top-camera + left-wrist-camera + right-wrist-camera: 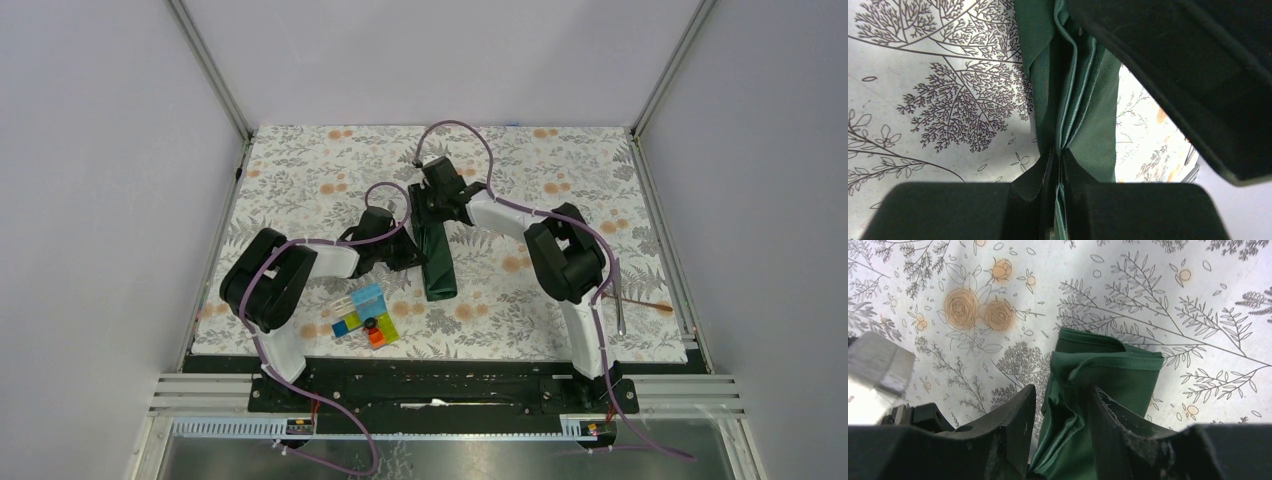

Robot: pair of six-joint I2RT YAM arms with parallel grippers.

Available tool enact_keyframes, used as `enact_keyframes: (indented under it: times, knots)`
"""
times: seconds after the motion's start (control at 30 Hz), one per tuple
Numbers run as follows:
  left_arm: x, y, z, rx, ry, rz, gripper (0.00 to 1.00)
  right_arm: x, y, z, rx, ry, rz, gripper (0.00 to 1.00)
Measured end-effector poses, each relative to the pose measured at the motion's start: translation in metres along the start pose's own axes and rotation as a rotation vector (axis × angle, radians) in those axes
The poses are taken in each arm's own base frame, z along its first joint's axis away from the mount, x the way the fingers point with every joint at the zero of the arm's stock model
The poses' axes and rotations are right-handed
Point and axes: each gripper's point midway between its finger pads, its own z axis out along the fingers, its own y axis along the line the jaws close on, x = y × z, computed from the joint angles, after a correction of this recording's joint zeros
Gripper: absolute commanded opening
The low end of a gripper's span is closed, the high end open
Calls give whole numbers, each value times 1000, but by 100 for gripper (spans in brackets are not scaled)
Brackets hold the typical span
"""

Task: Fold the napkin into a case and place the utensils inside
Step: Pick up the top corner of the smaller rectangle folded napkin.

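At table (300, 165) centre | left gripper (1057, 170) clamped on napkin (1093, 115) | right gripper (1062, 410) jaws apart, astride its folds

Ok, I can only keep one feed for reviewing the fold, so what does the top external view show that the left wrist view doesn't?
Only the top external view: the colourful blocks by the left arm, and the napkin as one whole narrow folded strip. Only the left wrist view: the left claw pinched shut on the cloth's stacked hems, seen close up. Both: the green napkin, the floral table covering and the utensils lying near the table's right edge, though the left wrist view shows only parts of them.
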Motion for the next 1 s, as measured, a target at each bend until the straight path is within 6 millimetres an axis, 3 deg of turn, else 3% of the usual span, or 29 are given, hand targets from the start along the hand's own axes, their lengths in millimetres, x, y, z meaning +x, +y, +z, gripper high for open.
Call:
enact_keyframes:
  times: [0.27,0.47,0.9,1.0]
  knots:
    - [0,0,0,0,0,0,10,-5,13,6,109,-24,-76,48]
    - [0,0,0,0,0,0,10,-2,10,8,198,-28,-113,39]
    - [0,0,0,-1,0,-10,9,0,4,14,303,-31,-151,40]
    - [0,0,0,-1,0,-13,9,-1,4,16,316,-36,-155,31]
